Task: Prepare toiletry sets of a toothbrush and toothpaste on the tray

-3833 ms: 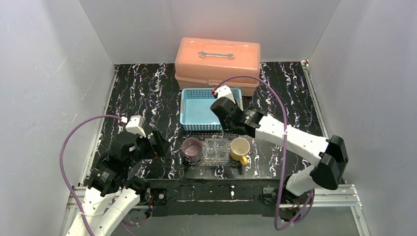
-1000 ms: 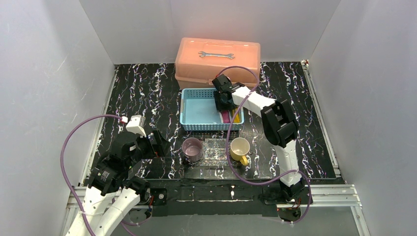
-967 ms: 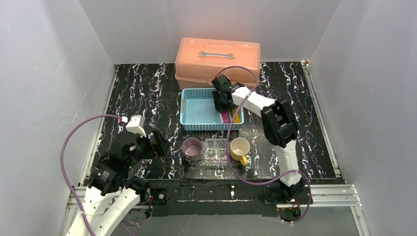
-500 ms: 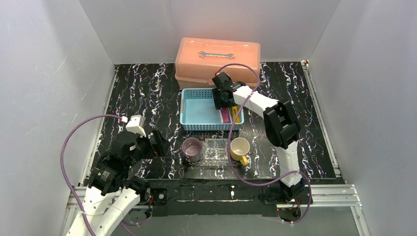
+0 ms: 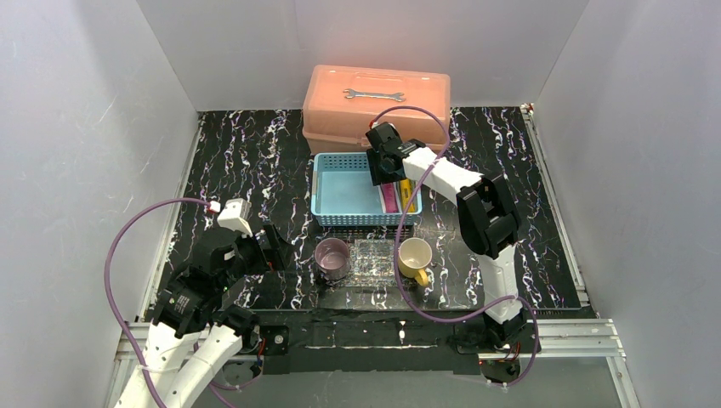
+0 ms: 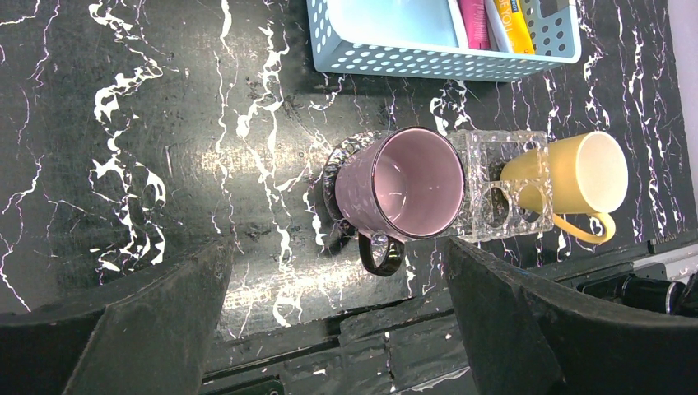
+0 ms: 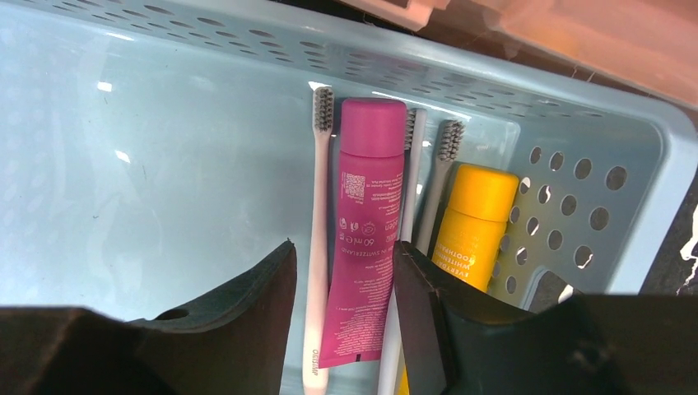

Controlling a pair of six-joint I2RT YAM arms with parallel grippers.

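The magenta toothpaste tube (image 7: 366, 230) and the yellow one (image 7: 469, 230) lie in the light-blue basket (image 7: 165, 164) with three thin pale toothbrushes: a white one (image 7: 318, 230) left of the magenta tube and two (image 7: 414, 164) (image 7: 440, 177) between the tubes. My right gripper (image 7: 344, 247) is open just above them, its jaws either side of the magenta tube and white brush; it also shows in the top view (image 5: 384, 174). The clear tray (image 5: 374, 259) sits between the purple mug (image 5: 332, 257) and yellow mug (image 5: 415, 255). My left gripper (image 5: 274, 249) is open and empty, left of the purple mug (image 6: 403, 185).
A salmon-pink toolbox (image 5: 374, 106) with a wrench (image 5: 372, 94) on its lid stands right behind the basket (image 5: 319, 187). The right arm reaches over the basket. White walls enclose the black marbled table on three sides.
The right gripper has moved from above the tray back into the basket over the tubes, and in the last second shifted slightly farther back. The left arm has not moved.
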